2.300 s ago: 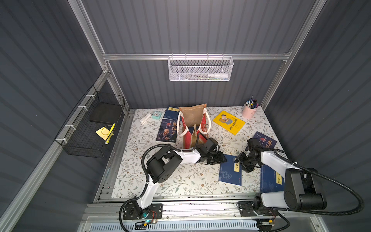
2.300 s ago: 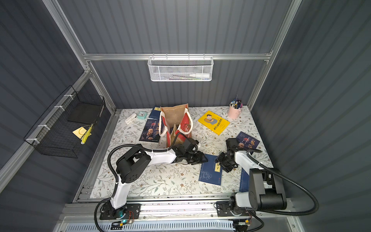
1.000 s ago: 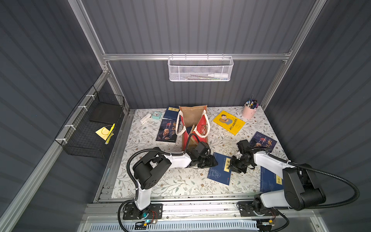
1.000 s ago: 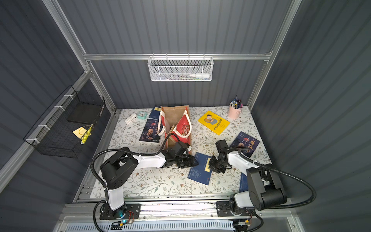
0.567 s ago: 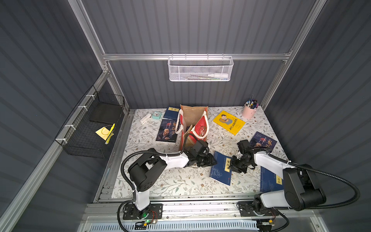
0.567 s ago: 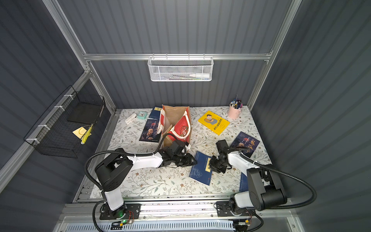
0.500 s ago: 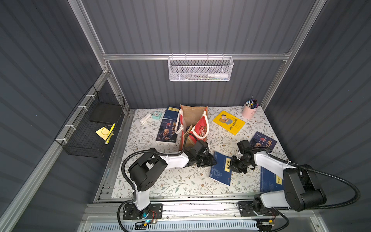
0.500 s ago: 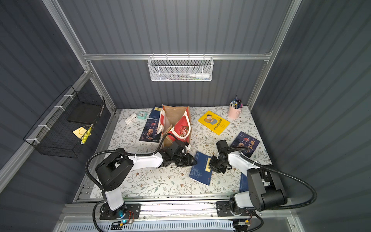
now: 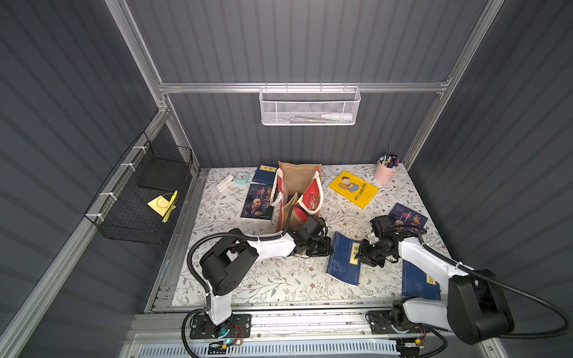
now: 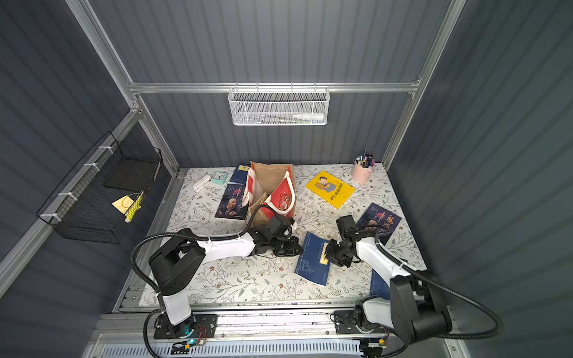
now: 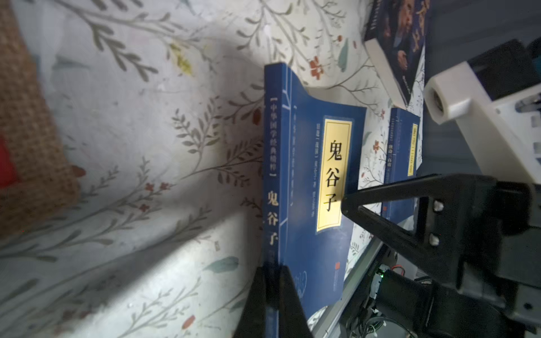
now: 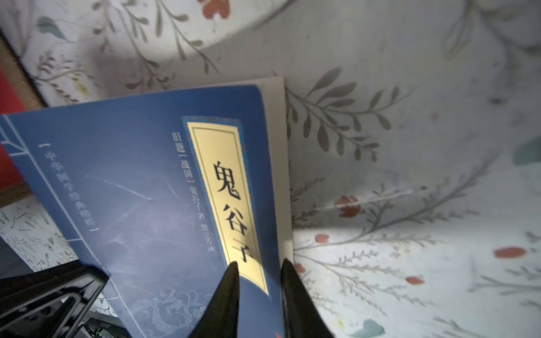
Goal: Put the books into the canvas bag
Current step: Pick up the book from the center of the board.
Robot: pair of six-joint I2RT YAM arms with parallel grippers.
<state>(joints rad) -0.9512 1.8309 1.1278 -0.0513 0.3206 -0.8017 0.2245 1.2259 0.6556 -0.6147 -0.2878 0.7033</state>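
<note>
A navy book (image 9: 342,266) with a yellow title label lies on the floral cloth in front of the canvas bag (image 9: 297,183), also seen in the other top view as book (image 10: 311,266) and bag (image 10: 269,179). My left gripper (image 9: 330,248) is shut on its spine, the spine edge-on between the jaws of the gripper (image 11: 270,281). My right gripper (image 12: 259,263) stands narrowly open, fingertips resting on the cover (image 12: 131,204) by the fore edge. The tan bag stands open and leaning. More books lie around: a portrait one (image 9: 258,203), a yellow one (image 9: 353,189) and a navy one (image 9: 417,280).
A dark book (image 9: 409,218) lies by the right arm and another navy one (image 9: 265,173) behind the bag. A pink pen cup (image 9: 385,173) and a mint clock (image 9: 241,177) stand at the back. A black wire basket (image 9: 139,198) and a white mesh basket (image 9: 310,107) hang on the walls.
The right arm slid the navy book leftward toward the left gripper. Within the last second the left jaws closed onto its spine. The right gripper stays on the cover.
</note>
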